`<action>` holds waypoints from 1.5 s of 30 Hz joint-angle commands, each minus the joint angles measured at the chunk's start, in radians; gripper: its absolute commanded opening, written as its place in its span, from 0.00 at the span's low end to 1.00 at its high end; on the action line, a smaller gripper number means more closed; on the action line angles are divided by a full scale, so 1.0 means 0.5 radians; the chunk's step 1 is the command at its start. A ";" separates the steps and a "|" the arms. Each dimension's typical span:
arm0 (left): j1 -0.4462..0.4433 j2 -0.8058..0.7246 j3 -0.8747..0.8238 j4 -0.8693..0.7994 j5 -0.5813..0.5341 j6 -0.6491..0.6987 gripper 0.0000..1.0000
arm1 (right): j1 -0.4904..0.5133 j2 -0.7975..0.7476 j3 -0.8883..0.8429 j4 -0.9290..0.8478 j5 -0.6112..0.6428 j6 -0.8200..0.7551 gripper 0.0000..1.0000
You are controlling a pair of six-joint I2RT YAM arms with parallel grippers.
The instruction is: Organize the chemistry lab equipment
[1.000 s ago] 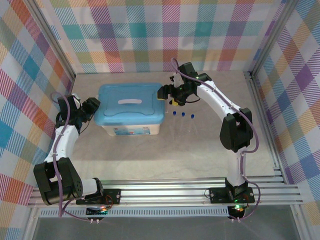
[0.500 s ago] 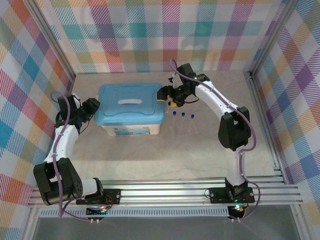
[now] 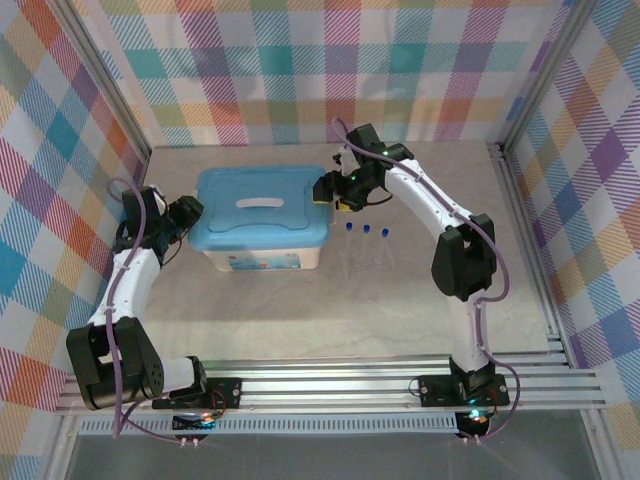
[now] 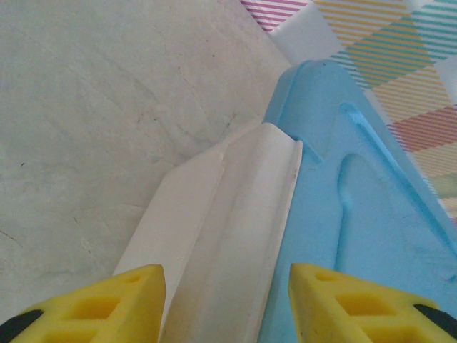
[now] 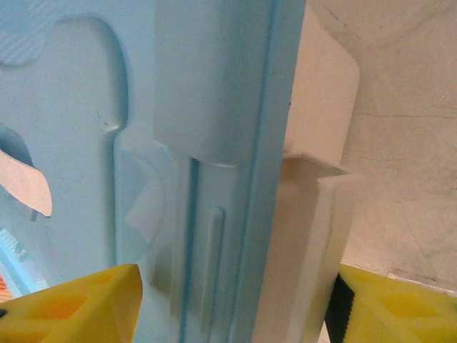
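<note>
Three thin clear blue-capped tubes [image 3: 366,232] lie side by side on the table just right of the white tub [image 3: 262,259], which has its blue lid [image 3: 262,208] on. My left gripper [image 3: 191,213] [image 4: 227,304] is at the tub's left end. Its yellow fingers [image 4: 121,304] straddle the white end rim [image 4: 235,214] and the lid's edge [image 4: 371,214]; contact is unclear. My right gripper [image 3: 328,190] [image 5: 235,307] is at the tub's right end, open. One finger [image 5: 78,304] is over the lid [image 5: 207,86] and the other is outside the white rim [image 5: 321,93].
Checked walls enclose the table on three sides. Metal frame posts [image 3: 520,190] run along the right side. Bare tabletop [image 3: 300,310] lies between the tub and the arm bases.
My right gripper's fingers have drawn closer together around the tub's right end, and that wrist has shifted slightly left. The left gripper has barely moved. The tubes lie as before.
</note>
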 commanded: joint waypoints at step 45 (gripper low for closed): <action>-0.441 0.248 0.279 -0.341 -0.366 0.168 0.43 | 0.295 0.552 1.059 -0.468 0.339 -0.122 0.42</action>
